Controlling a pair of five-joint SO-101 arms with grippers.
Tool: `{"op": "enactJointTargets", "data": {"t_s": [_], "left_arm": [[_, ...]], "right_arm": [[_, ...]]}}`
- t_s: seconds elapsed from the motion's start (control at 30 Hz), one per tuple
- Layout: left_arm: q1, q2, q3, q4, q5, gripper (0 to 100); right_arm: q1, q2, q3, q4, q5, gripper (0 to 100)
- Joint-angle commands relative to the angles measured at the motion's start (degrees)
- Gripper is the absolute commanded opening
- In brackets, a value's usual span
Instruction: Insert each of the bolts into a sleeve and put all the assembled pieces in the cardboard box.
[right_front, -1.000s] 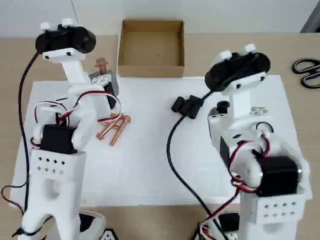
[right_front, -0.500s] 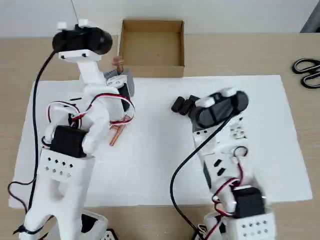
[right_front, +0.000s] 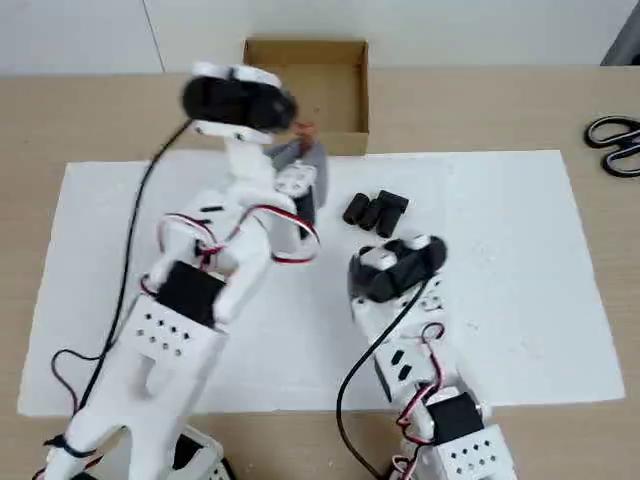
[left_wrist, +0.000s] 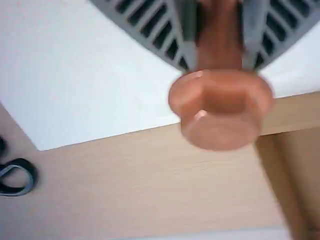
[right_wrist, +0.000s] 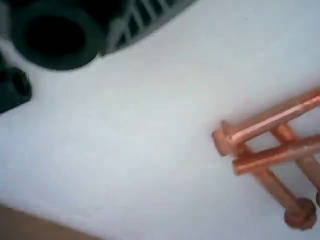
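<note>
The left pincer (left_wrist: 218, 30) clamps a copper bolt (left_wrist: 220, 107) at the cardboard box's (right_front: 340, 142) 6 o'clock edge — the right pincer (right_wrist: 70, 15) clamps a black sleeve (right_wrist: 55, 34) over the white sheet (right_wrist: 150, 125)

Scissors (right_front: 615, 143) on wooden table (right_front: 480, 110) — near white sheet (right_front: 500, 300).

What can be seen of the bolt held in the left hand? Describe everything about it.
The bolt looks like copper-coloured metal, with a hexagonal head on a round flange and a plain shank. The left hand grips the shank between its grey ribbed fingers, and the head sticks out past them. It is held above the table and touches nothing else. In the high view it is close to the front wall of the cardboard box.
</note>
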Motion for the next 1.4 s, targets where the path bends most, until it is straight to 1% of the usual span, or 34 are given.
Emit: {"op": "enactJointTargets", "data": {"t_s": [0.0, 0.1, 0.17, 0.27, 0.6, 0.87, 1.03, 1.2, 1.37], "left_arm": [[2.5, -2.0, 4.3, -8.5, -3.8, 1], [3.7, -2.0, 10.1, -15.9, -5.6, 1], [3.7, -2.0, 13.1, -20.7, -5.6, 1], [3.5, -2.1, 16.2, -25.2, -3.1, 1], [5.2, -2.1, 19.5, -25.5, 0.8, 1], [7.0, -9.8, 24.3, -25.6, 1.0, 1], [7.0, -10.3, 25.5, -25.8, 4.0, 1], [7.1, -10.3, 25.5, -25.8, 4.0, 1], [9.2, -10.3, 25.5, -25.5, 4.0, 1]], "right_arm": [[-1.3, -1.8, -0.2, -1.5, -0.5, 0.4], [-1.6, -1.8, -0.4, -1.5, -0.9, 0.4], [-1.6, -2.2, -0.4, -0.8, -2.9, 0.4], [-1.6, -2.2, -0.4, -0.8, -4.1, 0.4], [-1.6, -2.2, -0.4, -1.3, -4.2, 0.4], [-1.6, -2.2, -0.4, -1.4, -4.2, 0.4], [-1.7, -2.2, -0.5, -1.4, -4.3, 0.4], [-4.1, -2.2, -0.5, -1.4, -4.3, 0.4], [-4.3, -2.2, -1.3, -1.3, -4.3, 0.4]]}}
